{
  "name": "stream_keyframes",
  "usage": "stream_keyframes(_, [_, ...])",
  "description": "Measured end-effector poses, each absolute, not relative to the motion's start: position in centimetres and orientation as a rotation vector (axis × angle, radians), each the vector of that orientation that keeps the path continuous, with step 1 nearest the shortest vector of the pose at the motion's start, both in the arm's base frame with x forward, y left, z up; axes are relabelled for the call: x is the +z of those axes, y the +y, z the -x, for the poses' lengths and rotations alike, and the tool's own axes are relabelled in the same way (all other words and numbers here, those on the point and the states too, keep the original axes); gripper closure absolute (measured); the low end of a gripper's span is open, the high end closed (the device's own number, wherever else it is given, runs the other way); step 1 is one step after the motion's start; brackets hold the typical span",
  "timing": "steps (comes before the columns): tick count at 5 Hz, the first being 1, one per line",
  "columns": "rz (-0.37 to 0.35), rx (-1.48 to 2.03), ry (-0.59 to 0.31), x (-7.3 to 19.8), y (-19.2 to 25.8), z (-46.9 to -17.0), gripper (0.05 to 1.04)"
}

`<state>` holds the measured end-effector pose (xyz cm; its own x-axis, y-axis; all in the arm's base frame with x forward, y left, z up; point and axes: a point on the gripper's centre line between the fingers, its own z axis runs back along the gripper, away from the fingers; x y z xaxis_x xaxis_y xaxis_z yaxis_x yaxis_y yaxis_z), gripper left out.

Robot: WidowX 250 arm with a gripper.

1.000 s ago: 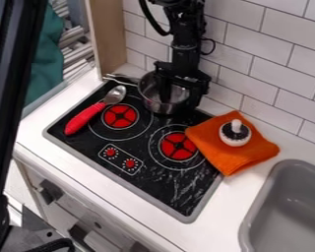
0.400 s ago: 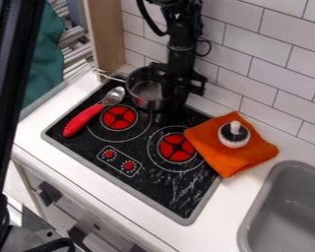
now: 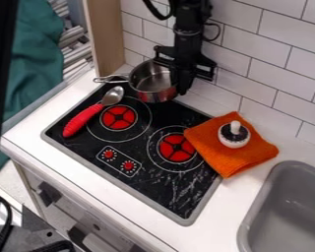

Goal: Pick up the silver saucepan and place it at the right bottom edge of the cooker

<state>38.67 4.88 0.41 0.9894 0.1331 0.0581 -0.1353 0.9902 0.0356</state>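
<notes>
Awaiting placement at right near edge of cooker (image 3: 153,181): silver saucepan (image 3: 152,87), by far edge; gripper (image 3: 181,87) at right rim, pinching it; lift was unconfirmed.

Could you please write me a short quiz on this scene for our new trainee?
1. True or false: the orange cloth overlaps the edge of the cooker.
2. Multiple choice: what colour is the handle of the spoon?
(a) green
(b) red
(c) white
3. Fill in the blank: the handle of the saucepan points to the ____ side of the picture, away from the hand.

Key: 1 true; 2 b; 3 left.
</notes>
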Motion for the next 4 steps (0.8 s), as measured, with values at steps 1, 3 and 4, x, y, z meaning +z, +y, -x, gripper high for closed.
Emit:
stream_keyframes(1, [-0.066,0.133,-0.137,3.3,4.0,-38.0,1.024])
stream_keyframes(3, [-0.063,0.052,-0.167,4.8,1.4,-33.4,1.024])
stream_keyframes(4, [-0.038,-0.003,-0.083,3.5,0.9,-30.9,1.024])
